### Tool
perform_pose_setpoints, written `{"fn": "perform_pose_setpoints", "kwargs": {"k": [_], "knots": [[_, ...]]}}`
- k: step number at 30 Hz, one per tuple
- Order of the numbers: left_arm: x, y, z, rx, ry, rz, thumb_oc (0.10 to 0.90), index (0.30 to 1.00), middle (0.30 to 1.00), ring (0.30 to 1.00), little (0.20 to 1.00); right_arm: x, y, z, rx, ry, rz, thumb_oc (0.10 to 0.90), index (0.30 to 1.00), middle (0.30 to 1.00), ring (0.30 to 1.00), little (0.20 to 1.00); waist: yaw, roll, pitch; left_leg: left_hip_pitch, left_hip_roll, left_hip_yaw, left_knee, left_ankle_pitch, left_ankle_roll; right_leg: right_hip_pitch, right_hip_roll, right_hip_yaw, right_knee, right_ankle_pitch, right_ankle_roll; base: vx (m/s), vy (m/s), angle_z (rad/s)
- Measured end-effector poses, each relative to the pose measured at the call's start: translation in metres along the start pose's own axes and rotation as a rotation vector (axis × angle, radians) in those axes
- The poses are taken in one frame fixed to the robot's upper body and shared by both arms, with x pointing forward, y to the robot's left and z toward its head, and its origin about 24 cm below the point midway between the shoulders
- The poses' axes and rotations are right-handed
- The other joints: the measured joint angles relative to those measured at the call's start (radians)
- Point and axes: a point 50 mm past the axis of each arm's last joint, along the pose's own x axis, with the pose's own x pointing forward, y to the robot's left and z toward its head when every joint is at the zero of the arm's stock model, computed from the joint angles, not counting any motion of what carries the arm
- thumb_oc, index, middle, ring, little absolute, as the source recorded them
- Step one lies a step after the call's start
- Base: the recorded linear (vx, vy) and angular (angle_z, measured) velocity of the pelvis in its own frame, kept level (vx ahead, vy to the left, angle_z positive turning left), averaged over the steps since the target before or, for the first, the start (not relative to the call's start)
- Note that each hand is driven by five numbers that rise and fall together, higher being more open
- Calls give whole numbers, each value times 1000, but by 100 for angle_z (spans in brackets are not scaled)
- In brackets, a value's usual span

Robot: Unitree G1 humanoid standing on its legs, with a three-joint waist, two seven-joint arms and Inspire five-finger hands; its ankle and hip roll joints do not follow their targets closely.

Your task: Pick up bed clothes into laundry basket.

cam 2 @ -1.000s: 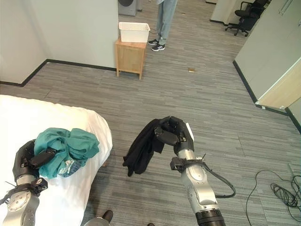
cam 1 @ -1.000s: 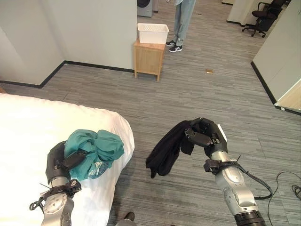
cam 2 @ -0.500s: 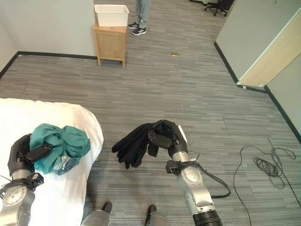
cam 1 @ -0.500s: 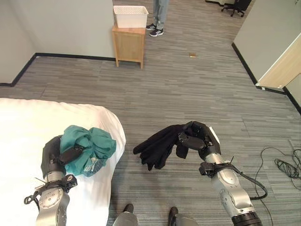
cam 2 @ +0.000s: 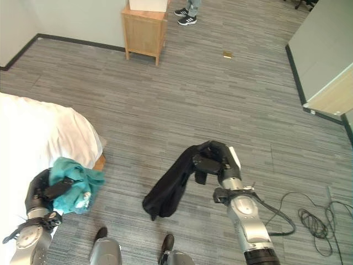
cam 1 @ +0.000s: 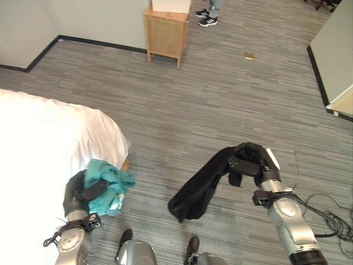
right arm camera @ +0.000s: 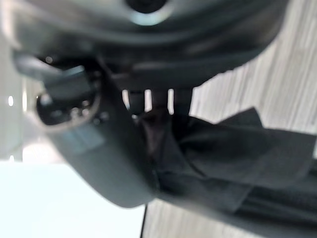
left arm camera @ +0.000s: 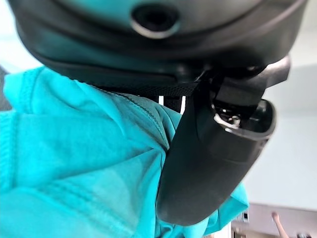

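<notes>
My left hand (cam 1: pixel 76 194) is shut on a bunched teal garment (cam 1: pixel 108 185), held just off the corner of the white bed (cam 1: pixel 49 143). Its thumb (left arm camera: pixel 213 163) presses over the teal cloth (left arm camera: pixel 74 163) in the left wrist view. Over the grey floor, my right hand (cam 1: pixel 255 163) is shut on a black garment (cam 1: pixel 197 190) that hangs down to the left of it. The right wrist view has the thumb (right arm camera: pixel 99 153) and fingers curled round the black cloth (right arm camera: pixel 233 163).
A small wooden cabinet (cam 1: pixel 164 32) stands at the far wall with a white basket (cam 1: pixel 171 5) on top. A person's shoes (cam 1: pixel 207 17) are beside it. A small brown object (cam 1: pixel 249 56) lies on the floor. A wall edge (cam 1: pixel 336 55) runs along the right.
The camera has swung and tipped down, so the cabinet has slid toward the top edge. The black garment still hangs from my right hand. Both hands keep their hold.
</notes>
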Motion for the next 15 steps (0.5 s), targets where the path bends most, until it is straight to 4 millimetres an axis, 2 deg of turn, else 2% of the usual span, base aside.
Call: {"fn": "perform_pose_setpoints", "kwargs": {"k": [1,2,3,4,6,7,11,15], "knots": [[0,-3,0,-2,1,-13,400,300,300,300,300,0,-1,0,4,-1,-8,400,300,300,300,300,4,-5,0,1,-56,-6,-23,-35,14,11,-11,0,-35,20,4,263,-97,-8],[0,-7,-1,-1,3,-33,400,300,300,300,300,0,-1,0,5,-3,-8,400,300,300,300,300,8,-2,-1,7,-139,-1,-79,-57,70,38,-18,7,-90,49,16,266,-73,-27],[-1,-8,-2,1,8,-39,400,300,300,300,300,0,3,-1,17,0,-2,400,300,300,300,300,12,22,-14,23,-201,-5,-173,-47,113,54,-6,14,-125,67,31,222,-51,-58],[0,-5,1,13,-4,-35,400,300,300,300,300,0,11,-5,41,8,13,400,300,300,300,300,20,27,-15,47,-213,-13,-209,24,176,64,8,35,-137,69,38,134,-28,-50],[5,-4,9,34,-30,-36,400,300,300,300,300,-6,22,-14,59,37,51,400,300,300,300,300,5,17,-21,72,-216,-13,-251,60,167,74,9,51,-145,78,56,60,9,-7],[9,-7,15,34,-54,-50,400,300,300,300,300,-8,23,-16,62,48,56,400,300,300,300,300,3,14,-23,73,-217,-9,-253,60,167,74,7,55,-149,85,68,85,31,4],[18,-15,33,38,-123,-66,400,300,300,300,300,-8,28,-18,77,49,58,400,300,300,300,300,3,8,-26,82,-237,8,-258,59,167,81,-5,77,-152,86,70,134,42,-9],[16,-9,33,61,-124,-47,400,300,300,300,300,-9,28,-20,84,55,54,400,300,300,300,300,4,4,-29,139,-233,18,-282,50,173,125,-6,79,-153,70,89,121,42,-8]]}}
